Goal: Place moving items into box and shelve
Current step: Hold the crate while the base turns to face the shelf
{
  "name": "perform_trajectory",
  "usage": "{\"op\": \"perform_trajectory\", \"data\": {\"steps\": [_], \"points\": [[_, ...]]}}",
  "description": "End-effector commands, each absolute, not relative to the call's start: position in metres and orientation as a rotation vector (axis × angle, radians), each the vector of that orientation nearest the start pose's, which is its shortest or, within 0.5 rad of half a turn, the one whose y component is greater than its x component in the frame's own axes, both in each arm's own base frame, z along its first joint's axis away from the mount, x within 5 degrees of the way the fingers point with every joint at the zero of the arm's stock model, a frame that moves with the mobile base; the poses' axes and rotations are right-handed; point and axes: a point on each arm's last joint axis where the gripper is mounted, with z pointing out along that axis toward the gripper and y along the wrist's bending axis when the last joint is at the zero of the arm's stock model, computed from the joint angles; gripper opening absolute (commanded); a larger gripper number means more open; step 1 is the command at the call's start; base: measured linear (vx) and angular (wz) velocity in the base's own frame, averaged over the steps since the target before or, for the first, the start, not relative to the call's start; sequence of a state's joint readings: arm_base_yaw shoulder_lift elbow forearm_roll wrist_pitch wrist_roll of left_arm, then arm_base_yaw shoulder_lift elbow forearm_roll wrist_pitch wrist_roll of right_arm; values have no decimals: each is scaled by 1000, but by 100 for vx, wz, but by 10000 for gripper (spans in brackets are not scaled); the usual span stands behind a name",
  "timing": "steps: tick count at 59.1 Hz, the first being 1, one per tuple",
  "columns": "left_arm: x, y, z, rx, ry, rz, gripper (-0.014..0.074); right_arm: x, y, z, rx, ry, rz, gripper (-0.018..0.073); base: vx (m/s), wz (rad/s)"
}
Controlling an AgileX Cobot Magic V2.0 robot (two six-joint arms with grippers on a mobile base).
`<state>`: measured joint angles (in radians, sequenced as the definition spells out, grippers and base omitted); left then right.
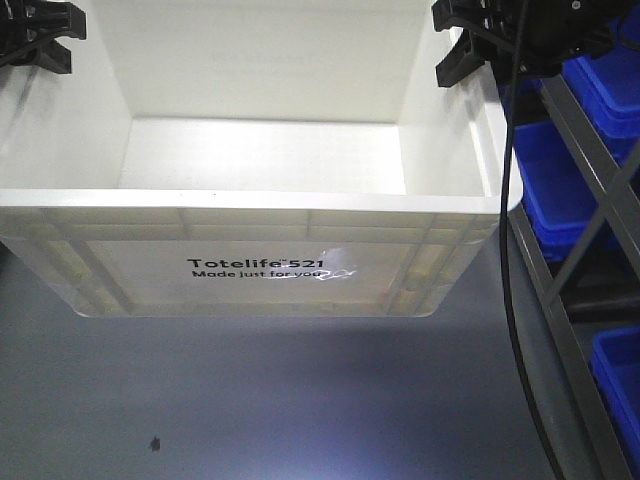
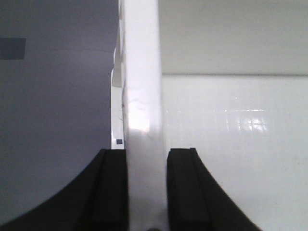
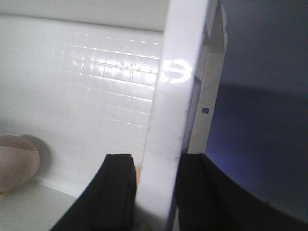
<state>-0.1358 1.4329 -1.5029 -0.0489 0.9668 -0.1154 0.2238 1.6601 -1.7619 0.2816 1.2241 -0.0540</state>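
Crate check: large white rectangular plastic crate with ribbed rim [image 1: 260, 250] fills the upper front view, printed side toward camera, grey floor [image 1: 300, 410] at 6 o'clock. Left gripper [image 2: 147, 156] pinches the crate's left wall, one black finger each side; right gripper [image 3: 155, 161] pinches the right wall likewise. Blue plastic bins [image 1: 560, 190] at 3 o'clock. Pinkish rounded object [image 3: 15, 163] inside crate, identity unclear.

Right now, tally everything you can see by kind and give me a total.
white box: 1
blue bins: 3 in view
grippers: 2, the left gripper and the right gripper, each clamped on a box wall
pinkish round item inside the box: 1
Total: 7
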Motion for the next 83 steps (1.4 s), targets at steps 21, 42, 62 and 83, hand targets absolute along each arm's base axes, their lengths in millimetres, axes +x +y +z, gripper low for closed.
{"op": "perform_trajectory", "data": {"steps": [21, 42, 62, 83], "points": [[294, -63, 442, -22, 2155, -411, -15, 317, 124, 439, -335, 2350, 771, -11, 40, 17], [294, -63, 442, -22, 2155, -411, -15, 317, 124, 439, -335, 2350, 771, -11, 34, 44], [294, -63, 442, -22, 2155, -412, -15, 317, 124, 439, -336, 2350, 768, -11, 27, 54], [294, -63, 442, -22, 2155, -412, -15, 317, 124, 439, -336, 2350, 768, -11, 18, 52]]}}
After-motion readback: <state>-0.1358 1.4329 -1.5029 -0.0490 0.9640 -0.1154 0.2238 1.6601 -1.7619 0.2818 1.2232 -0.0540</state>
